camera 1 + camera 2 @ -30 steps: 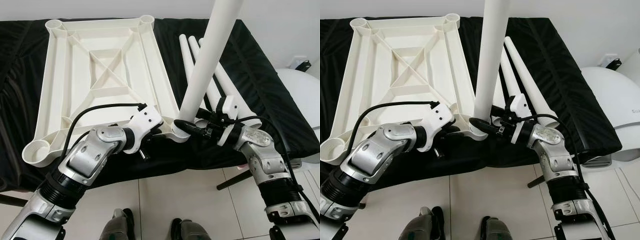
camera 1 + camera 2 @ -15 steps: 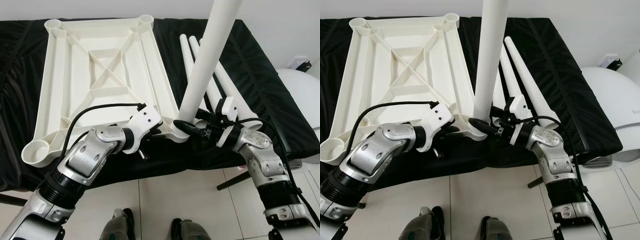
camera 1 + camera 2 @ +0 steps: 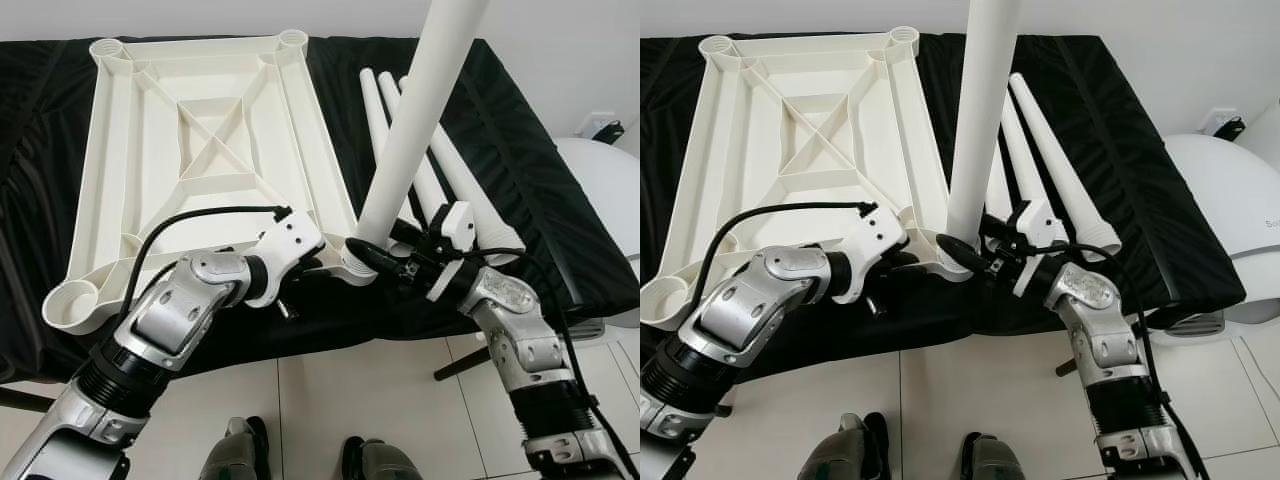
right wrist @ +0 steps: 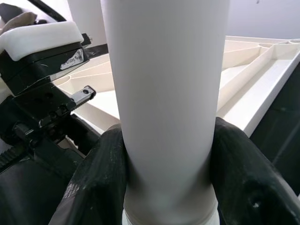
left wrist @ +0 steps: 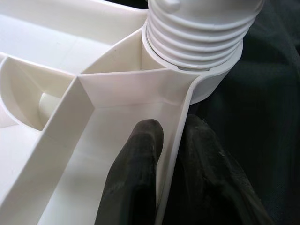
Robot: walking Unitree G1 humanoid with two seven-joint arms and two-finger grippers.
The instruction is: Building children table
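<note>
The white table top (image 3: 200, 150) lies upside down on a black-covered surface. One white leg (image 3: 415, 120) stands upright in its near right corner socket, and its threaded end (image 5: 201, 37) sits in the socket collar. My right gripper (image 3: 373, 258) is shut on this leg just above the socket, with a black finger (image 4: 101, 178) on each side of the tube (image 4: 166, 93). My left gripper (image 3: 316, 266) is shut on the table top's rim beside that corner, its fingers (image 5: 136, 178) astride the rim wall.
Spare white legs (image 3: 445, 175) lie side by side on the black cloth to the right of the table top. A white rounded object (image 3: 610, 190) stands at the far right. An open socket (image 3: 72, 302) is at the near left corner. Tiled floor and my feet (image 3: 240, 450) are below.
My right wrist has turned and dropped a little while staying clamped on the upright leg. The left arm and table top have not moved.
</note>
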